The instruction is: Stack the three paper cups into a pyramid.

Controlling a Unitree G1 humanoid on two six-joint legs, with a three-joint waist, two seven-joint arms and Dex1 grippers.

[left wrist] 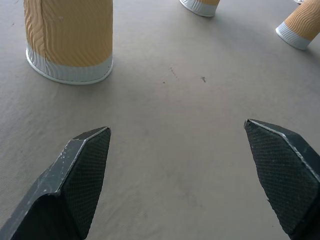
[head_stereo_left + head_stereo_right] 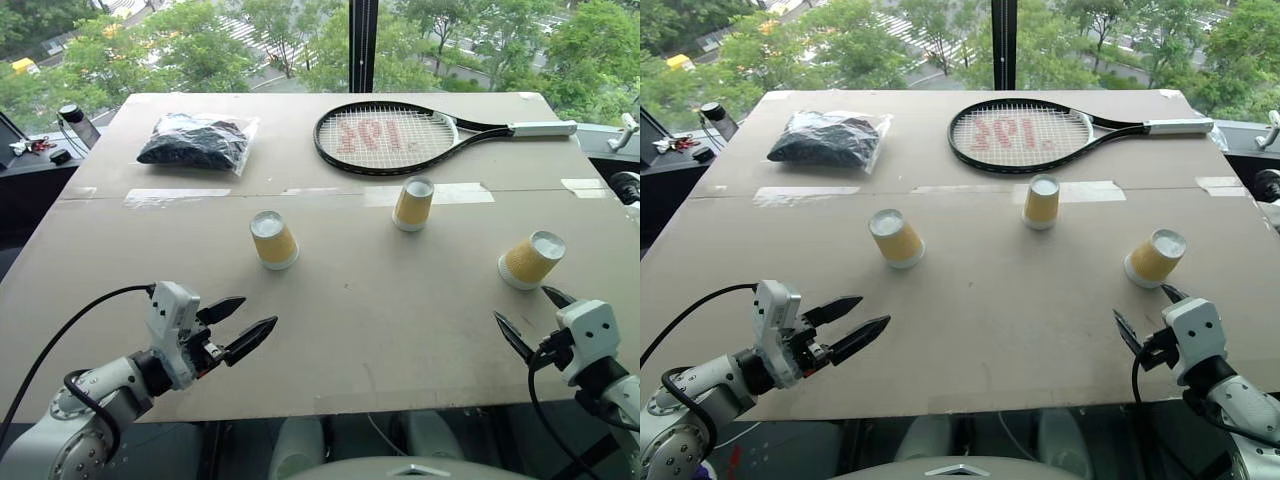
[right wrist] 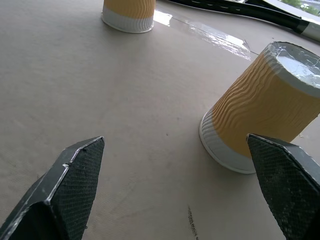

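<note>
A wide tan counter [image 2: 350, 330] stands before a window onto green trees, carrying a tennis racket [image 2: 400, 135] and a bagged dark bundle [image 2: 195, 140] at the far side. Three paper cups [image 2: 273, 240] [image 2: 412, 204] [image 2: 531, 260] stand upside down, well apart, across the middle. The left tool [image 2: 245, 322] and right tool [image 2: 528, 318] hover near the front edge, fingers spread wide, holding nothing.

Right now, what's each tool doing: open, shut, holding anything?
Left tool: open, empty, short of the left cup.
Right tool: open, empty, near the right cup.

3 cups [image 2: 896, 238] apart, both end effectors wide.
</note>
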